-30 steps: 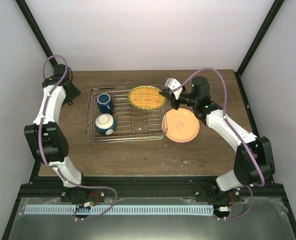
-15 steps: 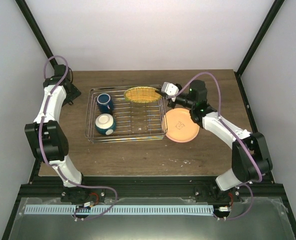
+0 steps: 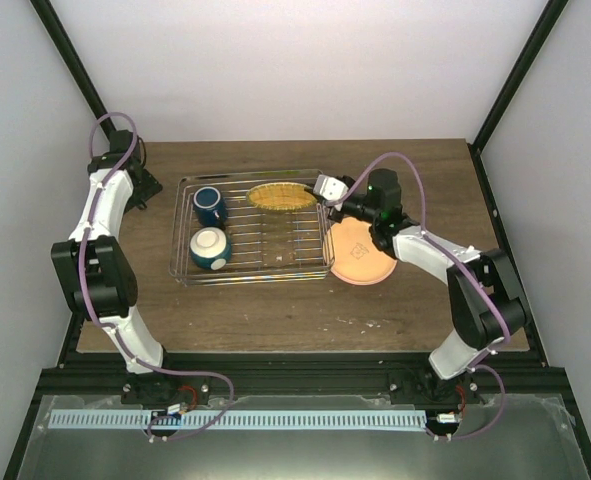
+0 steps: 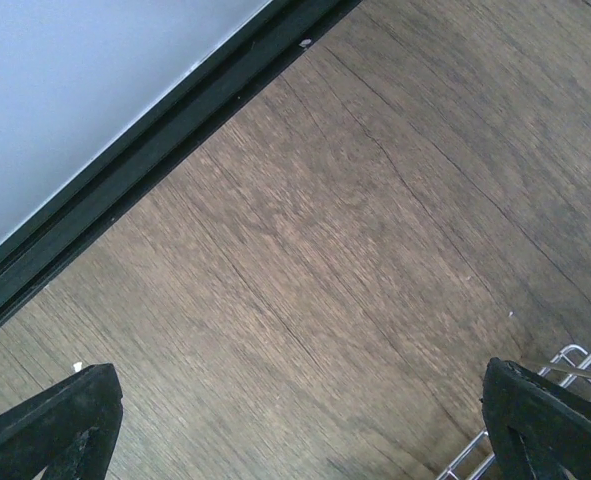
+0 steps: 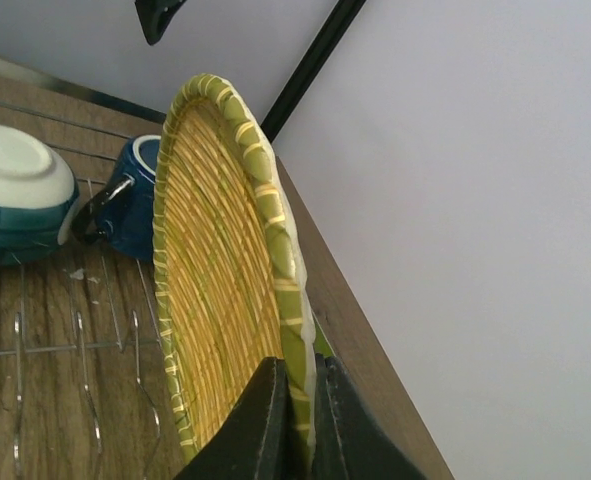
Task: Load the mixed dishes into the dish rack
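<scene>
My right gripper (image 3: 325,190) is shut on the rim of the yellow woven plate (image 3: 280,195) and holds it tilted on edge over the back right of the dish rack (image 3: 180,268). In the right wrist view the fingers (image 5: 260,425) pinch the plate's rim (image 5: 275,250). The dark blue mug (image 3: 210,205) and the teal-and-white bowl (image 3: 210,247), upside down, sit in the rack's left half. The salmon-pink plate (image 3: 360,252) lies on the table right of the rack. No separate cream plate shows. My left gripper (image 3: 143,188) is open and empty at the back left.
The left wrist view shows bare wood, the rack's corner wires (image 4: 580,358) and the black frame rail (image 4: 125,170) along the table's edge. The right wrist view shows the mug (image 5: 140,200), bowl (image 5: 15,195) and rack bars (image 5: 85,345) beyond the plate.
My right gripper has moved left and turned the yellow woven plate a little further on edge over the rack's back right. The left arm has not moved.
</scene>
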Controlling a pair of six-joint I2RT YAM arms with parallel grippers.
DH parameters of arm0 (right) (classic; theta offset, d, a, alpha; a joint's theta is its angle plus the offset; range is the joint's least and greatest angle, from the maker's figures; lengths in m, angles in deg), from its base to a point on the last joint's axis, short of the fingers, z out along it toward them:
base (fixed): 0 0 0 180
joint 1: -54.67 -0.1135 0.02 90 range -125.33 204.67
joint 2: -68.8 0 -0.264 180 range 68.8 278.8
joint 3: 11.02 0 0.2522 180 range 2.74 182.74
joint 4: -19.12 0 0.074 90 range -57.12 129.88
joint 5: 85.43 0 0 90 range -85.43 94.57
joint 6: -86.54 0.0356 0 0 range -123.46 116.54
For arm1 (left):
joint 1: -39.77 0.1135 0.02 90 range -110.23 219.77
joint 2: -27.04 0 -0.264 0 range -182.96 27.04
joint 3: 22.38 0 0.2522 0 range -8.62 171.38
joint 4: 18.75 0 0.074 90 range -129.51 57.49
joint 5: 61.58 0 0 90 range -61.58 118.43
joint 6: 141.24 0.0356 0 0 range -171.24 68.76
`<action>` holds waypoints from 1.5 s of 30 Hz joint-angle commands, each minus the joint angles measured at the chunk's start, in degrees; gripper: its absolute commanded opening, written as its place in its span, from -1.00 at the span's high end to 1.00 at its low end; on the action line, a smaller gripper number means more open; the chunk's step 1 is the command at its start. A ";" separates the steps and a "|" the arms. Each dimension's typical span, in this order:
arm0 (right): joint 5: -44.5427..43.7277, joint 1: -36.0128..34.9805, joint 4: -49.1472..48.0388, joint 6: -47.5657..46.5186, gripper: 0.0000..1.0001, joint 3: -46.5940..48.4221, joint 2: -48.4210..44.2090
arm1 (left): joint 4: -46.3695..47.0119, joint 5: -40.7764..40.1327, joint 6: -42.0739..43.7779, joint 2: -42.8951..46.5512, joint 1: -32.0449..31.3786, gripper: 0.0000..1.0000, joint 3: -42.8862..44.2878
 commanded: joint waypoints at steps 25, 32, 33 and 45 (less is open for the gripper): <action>-4.77 -2.27 -1.03 -3.41 0.46 -0.92 1.15 | 1.50 1.49 1.37 -1.70 1.18 -1.00 2.31; -4.51 -2.42 0.30 -1.73 0.14 -0.80 -1.64 | 1.63 1.77 1.15 -1.48 1.17 -1.00 2.37; -5.23 -2.41 0.51 -0.92 0.13 -0.76 -2.34 | 1.67 1.85 1.08 -1.40 1.12 -1.00 2.36; -32.62 0.75 30.25 27.23 -0.43 12.39 -3.09 | 8.89 -2.38 9.30 2.57 -8.02 -1.00 5.17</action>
